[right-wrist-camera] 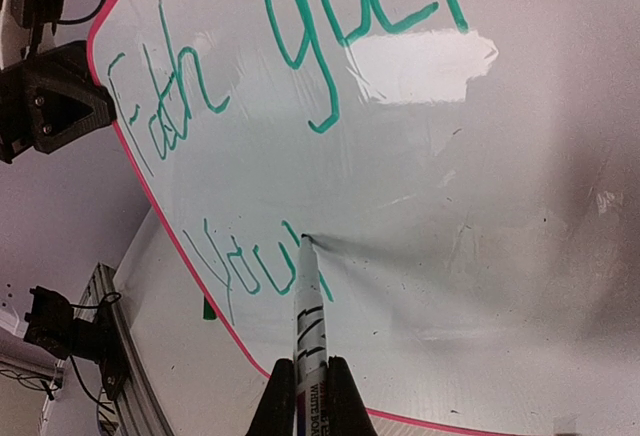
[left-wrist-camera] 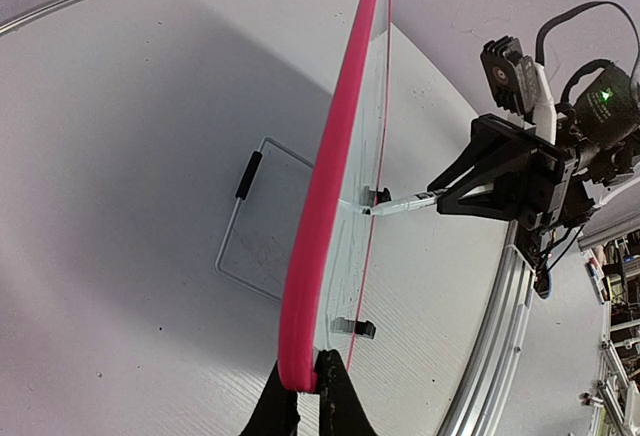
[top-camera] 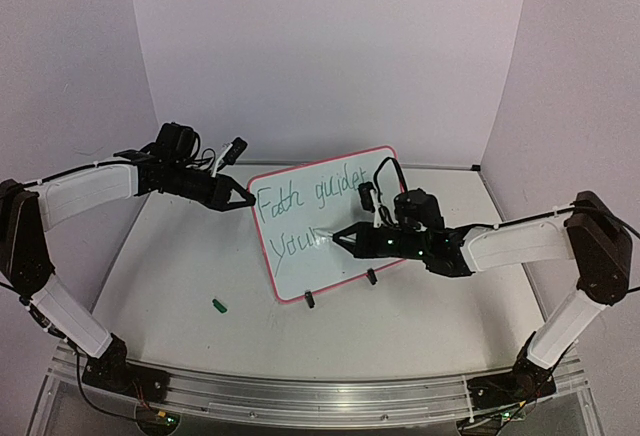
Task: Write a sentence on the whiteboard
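Note:
The whiteboard (top-camera: 325, 218) with pink-red rim stands tilted on two black clip feet in the middle of the table. Green writing (top-camera: 305, 196) reads "Fath guides" on top and "You" plus a further stroke below (right-wrist-camera: 245, 266). My left gripper (top-camera: 240, 199) is shut on the board's left rim (left-wrist-camera: 305, 361). My right gripper (top-camera: 340, 239) is shut on a white marker (right-wrist-camera: 308, 331), its tip touching the board (right-wrist-camera: 303, 241) just right of "You". The marker also shows in the left wrist view (left-wrist-camera: 400, 206).
A small green marker cap (top-camera: 220, 306) lies on the table in front of the board's left corner. A wire support frame with a black sleeve lies on the table behind the board. Purple walls close the back and sides; a metal rail (top-camera: 320, 396) runs along the near edge.

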Robot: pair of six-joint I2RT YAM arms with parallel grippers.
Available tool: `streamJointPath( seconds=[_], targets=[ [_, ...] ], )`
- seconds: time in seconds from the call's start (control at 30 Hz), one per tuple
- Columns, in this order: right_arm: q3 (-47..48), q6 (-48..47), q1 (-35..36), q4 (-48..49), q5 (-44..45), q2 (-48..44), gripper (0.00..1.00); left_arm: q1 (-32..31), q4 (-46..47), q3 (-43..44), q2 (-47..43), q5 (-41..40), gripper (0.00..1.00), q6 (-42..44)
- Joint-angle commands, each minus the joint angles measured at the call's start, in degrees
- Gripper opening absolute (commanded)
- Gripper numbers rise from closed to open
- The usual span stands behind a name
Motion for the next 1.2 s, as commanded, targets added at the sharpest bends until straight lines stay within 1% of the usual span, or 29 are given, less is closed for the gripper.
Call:
streamJointPath(
  seconds=[0.0,0.47,0.57,0.63,0.77,0.97,1.17],
  targets=[
    [0.1,0.4,-0.4,1.6,3.7,-1.5,0.0,-2.9,-8.4,-2.1,3.2,-4.4,0.0,5.4],
    [-1.0,0.8,-0.3,1.5,4.1,-2.6,0.0,-2.9,-8.3,-2.1,3.2,-4.4,0.0,5.4],
    [-0.6,0.2,-0.3,1.6,2.8,-2.7,0.0,-2.9,-8.3,-2.1,3.2,-4.4,0.0,5.4],
    [-0.2,-0.6,-0.3,1.8,0.3,-3.1,0.0,-2.9,-8.3,-2.1,3.0,-4.4,0.0,5.4],
    [-0.3,-1.9,-0.4,1.8,-3.3,-5.3,0.0,-2.9,-8.4,-2.1,3.0,-4.4,0.0,5.4],
    [-2.5,-2.4,-0.6,-0.1,-2.1,-9.7,0.0,-2.9,-8.3,-2.1,3.2,-4.5,0.0,5.4],
    [-4.8,-3.0,-2.8,-1.6,-2.9,-12.7,0.0,-3.0,-8.3,-2.2,3.0,-4.5,0.0,5.4]
  ],
)
